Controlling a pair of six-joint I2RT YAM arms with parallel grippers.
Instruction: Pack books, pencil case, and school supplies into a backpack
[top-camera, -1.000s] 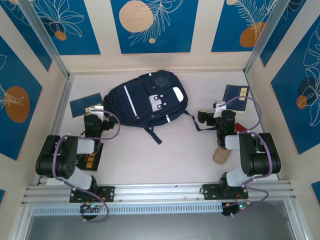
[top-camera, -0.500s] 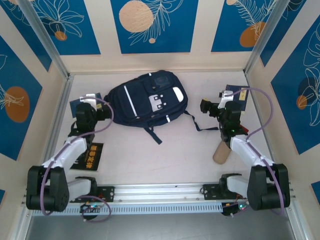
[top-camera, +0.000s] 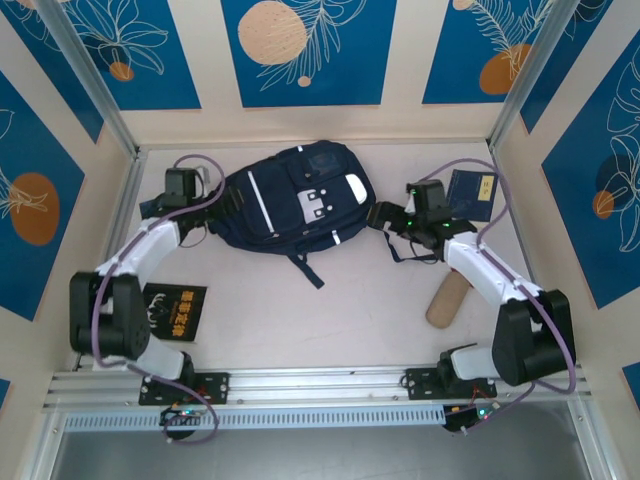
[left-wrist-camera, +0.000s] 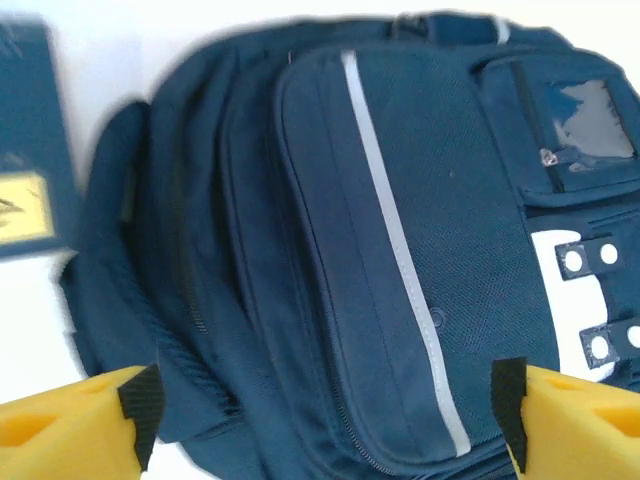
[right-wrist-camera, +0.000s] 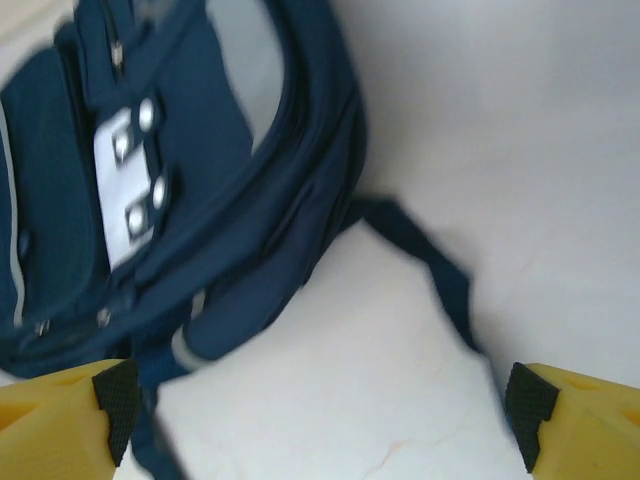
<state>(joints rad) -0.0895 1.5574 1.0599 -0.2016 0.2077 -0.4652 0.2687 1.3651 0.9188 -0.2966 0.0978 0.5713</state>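
Both arms now swung inward to flank the backpack (top-camera: 296, 198), left gripper (left-wrist-camera: 325, 402) over its striped front, right gripper (right-wrist-camera: 320, 402) beside its strap, both sets of fingers spread wide, grasping nothing.

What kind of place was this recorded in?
Probably a purpose-built robot test booth, not a real room: a white table boxed in by blue leaf-print panels, two robot arms bolted to a metal rail at its edge, and a backpack and books laid out as props.
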